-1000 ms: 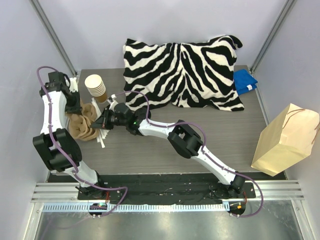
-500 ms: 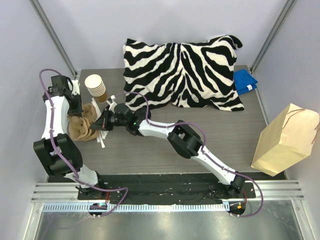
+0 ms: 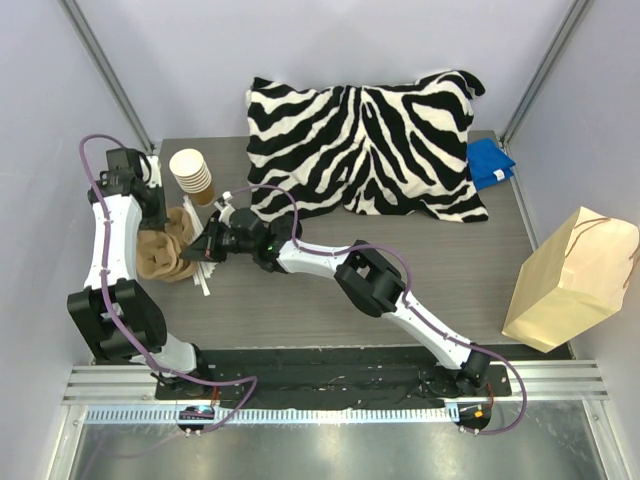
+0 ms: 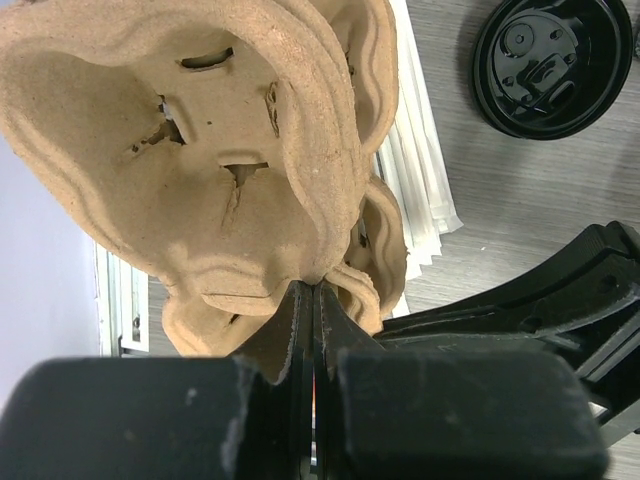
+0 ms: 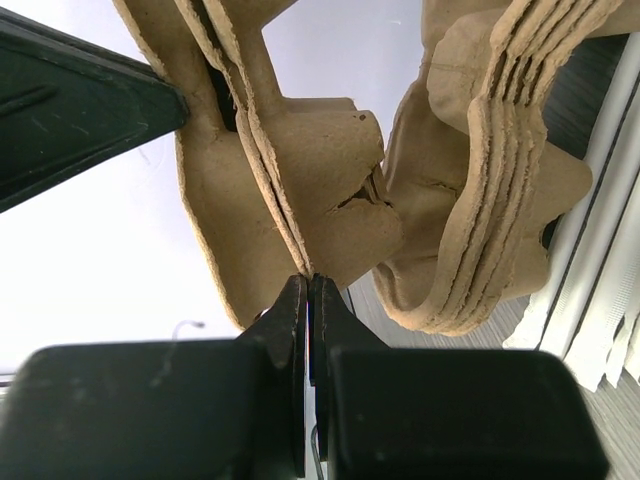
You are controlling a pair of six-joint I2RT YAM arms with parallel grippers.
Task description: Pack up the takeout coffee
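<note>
**deskwatcher:** Grey plank-look desk [image 3: 270,315], pale walls boxing it in, zebra pillow [image 3: 365,140] at the back. Why are both arms crowded over at the far left?

**potato_arm:** Start at the tips. The left fingers [image 4: 297,325] are pinched tight on the rim of a moulded pulp cup carrier [image 4: 240,150]. The right fingers [image 5: 290,320] are clamped on a carrier flap as well. Can't tell if it's the same piece or the next one down. The rest of the carrier stack [image 5: 480,200] sits just beside that grip. My guess is one side holds while the other peels. Those things nest tightly, so a single grip would probably lift the whole pile.

**deskwatcher:** And the takeout coffee itself?

**potato_arm:** Honestly can't find it in any view, no lidded cup showing. There's a stack of open cups [image 3: 190,172] just behind the carriers. A loose black lid [image 4: 545,65] lies on the desk near some white strips [image 4: 420,190], maybe straws or stirrers. The paper bag [image 3: 575,280] stands upright at the right edge, well apart from all this, and there's a blue cloth [image 3: 490,163] by the pillow.

**deskwatcher:** Any branding?

**potato_arm:** Nothing readable. Bag and cups look plain. The lid has small raised marks, too small to make out.
</note>
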